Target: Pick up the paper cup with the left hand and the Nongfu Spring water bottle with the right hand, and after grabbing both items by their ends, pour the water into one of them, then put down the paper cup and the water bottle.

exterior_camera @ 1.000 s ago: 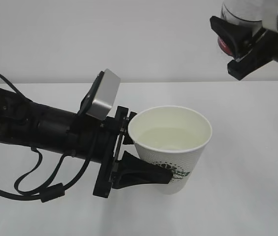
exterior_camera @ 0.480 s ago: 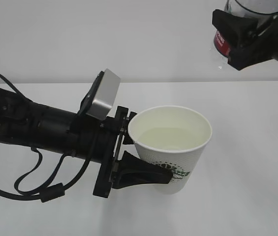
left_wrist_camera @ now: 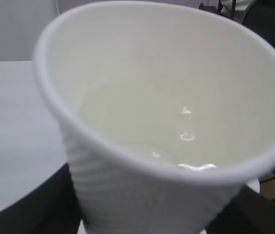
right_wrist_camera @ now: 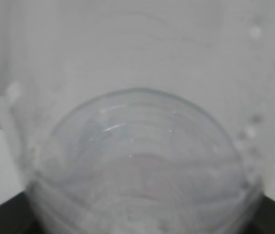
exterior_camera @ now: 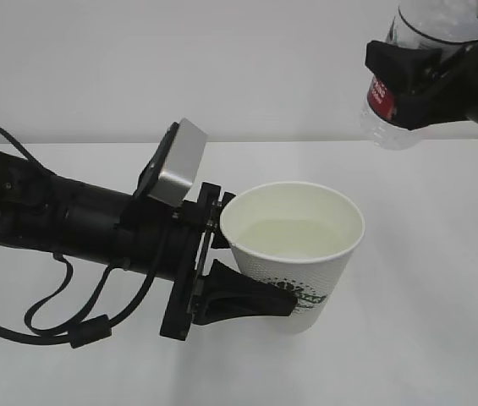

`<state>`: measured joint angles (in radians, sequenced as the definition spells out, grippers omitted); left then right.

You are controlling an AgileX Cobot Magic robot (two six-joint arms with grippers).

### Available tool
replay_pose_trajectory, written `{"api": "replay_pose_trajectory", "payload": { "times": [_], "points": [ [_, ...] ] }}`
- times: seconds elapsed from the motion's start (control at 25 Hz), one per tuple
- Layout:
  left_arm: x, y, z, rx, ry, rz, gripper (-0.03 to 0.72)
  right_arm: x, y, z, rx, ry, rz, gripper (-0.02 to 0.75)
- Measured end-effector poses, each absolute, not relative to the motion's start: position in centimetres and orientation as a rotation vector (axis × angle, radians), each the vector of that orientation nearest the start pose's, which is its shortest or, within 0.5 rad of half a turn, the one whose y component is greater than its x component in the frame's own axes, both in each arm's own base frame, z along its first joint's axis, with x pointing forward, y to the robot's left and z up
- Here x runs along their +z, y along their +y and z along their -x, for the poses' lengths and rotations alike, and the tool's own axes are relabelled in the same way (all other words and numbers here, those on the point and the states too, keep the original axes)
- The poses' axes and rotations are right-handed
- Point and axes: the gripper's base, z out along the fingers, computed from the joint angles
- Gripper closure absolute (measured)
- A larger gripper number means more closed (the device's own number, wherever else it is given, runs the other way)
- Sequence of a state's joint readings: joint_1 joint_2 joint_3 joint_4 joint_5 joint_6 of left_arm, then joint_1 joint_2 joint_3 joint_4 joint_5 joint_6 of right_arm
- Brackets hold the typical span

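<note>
The white paper cup (exterior_camera: 293,254) with its green logo hangs upright above the table, and my left gripper (exterior_camera: 247,262) is shut on its side. Water (exterior_camera: 293,238) lies in the cup. The left wrist view is filled by the cup (left_wrist_camera: 127,195) and the water (left_wrist_camera: 142,117), with a dark finger (left_wrist_camera: 35,209) on either side of the wall. At the top right my right gripper (exterior_camera: 408,85) is shut on the Nongfu Spring water bottle (exterior_camera: 388,127), whose clear end points down and left below the red label (exterior_camera: 380,95). The bottle (right_wrist_camera: 137,146) fills the right wrist view.
The white table (exterior_camera: 442,279) spreads under both arms, with a plain white wall behind. A loop of black cable (exterior_camera: 52,317) hangs below the left arm, close to the tabletop.
The right gripper has turned the bottle, swinging its clear end downward, so more of the body and label show. The left arm and cup have stayed still.
</note>
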<state>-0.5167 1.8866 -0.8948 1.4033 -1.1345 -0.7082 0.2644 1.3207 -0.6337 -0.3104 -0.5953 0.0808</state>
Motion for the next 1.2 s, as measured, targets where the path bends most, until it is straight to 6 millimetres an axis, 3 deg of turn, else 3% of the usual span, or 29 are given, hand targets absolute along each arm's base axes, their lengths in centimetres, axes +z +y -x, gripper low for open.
{"api": "replay_pose_trajectory", "payload": {
  "times": [0.48,0.92,1.2],
  "points": [
    [17.4,-23.4,-24.8,-1.178,1.345,-1.464,0.196,26.7,8.0,-26.4,0.177,1.701,0.411,0.235],
    [17.4,-23.4,-24.8,-1.178,1.345,-1.464,0.196,26.4,7.1,-26.5,0.100,1.715,0.316,0.235],
    [17.4,-23.4,-24.8,-1.178,1.345,-1.464,0.196,23.4,6.3,-25.7,0.078,1.737,0.244,0.235]
  ]
}}
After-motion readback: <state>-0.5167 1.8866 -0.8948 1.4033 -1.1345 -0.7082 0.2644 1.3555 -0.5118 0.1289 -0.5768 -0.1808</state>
